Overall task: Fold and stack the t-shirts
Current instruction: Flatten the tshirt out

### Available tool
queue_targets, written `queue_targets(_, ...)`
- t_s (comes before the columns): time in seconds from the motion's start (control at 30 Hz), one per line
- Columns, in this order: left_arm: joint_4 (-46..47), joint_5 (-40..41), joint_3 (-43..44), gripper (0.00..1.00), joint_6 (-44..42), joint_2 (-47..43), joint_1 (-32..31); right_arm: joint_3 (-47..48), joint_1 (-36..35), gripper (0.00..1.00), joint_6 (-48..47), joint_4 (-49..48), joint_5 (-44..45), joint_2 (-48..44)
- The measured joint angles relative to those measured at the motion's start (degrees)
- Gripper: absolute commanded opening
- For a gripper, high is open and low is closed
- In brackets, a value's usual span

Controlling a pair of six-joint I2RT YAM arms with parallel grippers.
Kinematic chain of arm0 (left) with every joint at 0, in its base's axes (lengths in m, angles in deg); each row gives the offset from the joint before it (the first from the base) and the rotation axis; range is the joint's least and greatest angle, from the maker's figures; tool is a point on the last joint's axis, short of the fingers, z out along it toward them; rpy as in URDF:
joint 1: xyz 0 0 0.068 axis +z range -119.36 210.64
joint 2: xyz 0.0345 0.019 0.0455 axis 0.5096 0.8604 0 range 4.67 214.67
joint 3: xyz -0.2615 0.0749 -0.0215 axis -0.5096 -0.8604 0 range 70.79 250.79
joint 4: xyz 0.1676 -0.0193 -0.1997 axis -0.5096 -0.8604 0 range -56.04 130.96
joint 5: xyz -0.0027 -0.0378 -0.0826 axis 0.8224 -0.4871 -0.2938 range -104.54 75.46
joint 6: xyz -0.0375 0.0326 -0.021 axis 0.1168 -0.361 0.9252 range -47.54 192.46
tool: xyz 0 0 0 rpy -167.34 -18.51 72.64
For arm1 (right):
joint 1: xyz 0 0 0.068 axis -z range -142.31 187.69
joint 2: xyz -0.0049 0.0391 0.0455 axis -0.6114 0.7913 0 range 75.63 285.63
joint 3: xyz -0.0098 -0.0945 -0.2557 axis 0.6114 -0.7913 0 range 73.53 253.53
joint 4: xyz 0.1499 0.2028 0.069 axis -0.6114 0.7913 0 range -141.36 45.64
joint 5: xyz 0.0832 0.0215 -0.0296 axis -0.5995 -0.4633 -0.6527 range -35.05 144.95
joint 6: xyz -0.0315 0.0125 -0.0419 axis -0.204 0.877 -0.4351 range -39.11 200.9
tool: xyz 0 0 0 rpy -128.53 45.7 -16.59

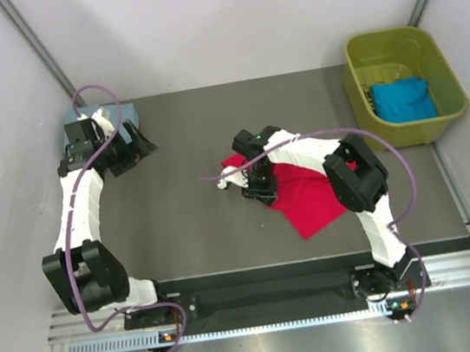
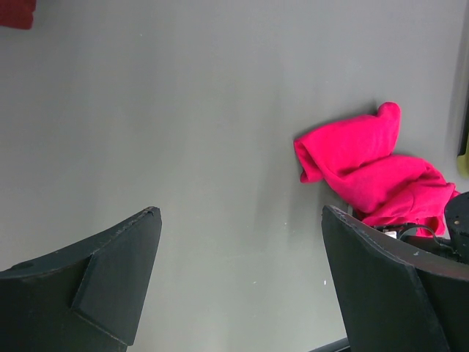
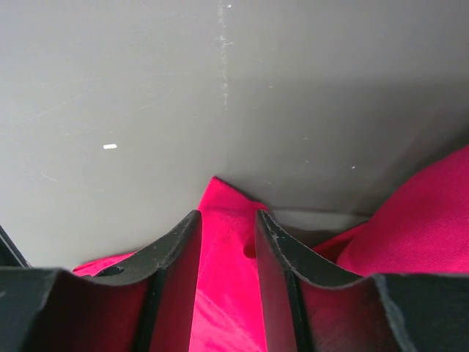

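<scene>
The bright red t-shirt (image 1: pixel 313 200) lies rumpled on the dark table right of centre. My right gripper (image 1: pixel 259 192) is down at its left edge. In the right wrist view a fold of red cloth (image 3: pixel 227 257) runs between the fingers, and the right gripper (image 3: pixel 227 216) is part open around it. My left gripper (image 1: pixel 143 143) hovers at the back left, open and holding nothing (image 2: pixel 242 213). It looks across bare table towards the red t-shirt (image 2: pixel 366 169). A dusty blue-grey t-shirt (image 1: pixel 128 114) lies partly hidden under the left arm. A bright blue t-shirt (image 1: pixel 401 100) is in the tub.
An olive-green tub (image 1: pixel 357 62) stands at the back right corner. A scrap of dark red cloth (image 2: pixel 15 13) shows at the top left corner of the left wrist view. White walls close in the table at the back and on both sides.
</scene>
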State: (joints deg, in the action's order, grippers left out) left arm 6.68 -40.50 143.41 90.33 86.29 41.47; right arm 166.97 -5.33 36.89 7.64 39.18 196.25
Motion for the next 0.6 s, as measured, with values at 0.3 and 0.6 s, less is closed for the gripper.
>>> queue_targets(0.3, 0.0, -0.1, -0.1, 0.95, 0.1, 0.0, 0.2, -2.0, -1.9, 0.02, -1.0, -0.4, 0.7, 0.0)
queue_targets(0.6, 0.1, -0.2, -1.1, 0.94, 0.1, -0.2, 0.4, 2.0, -3.0, 0.0, 0.3, 0.7, 2.3, 0.0)
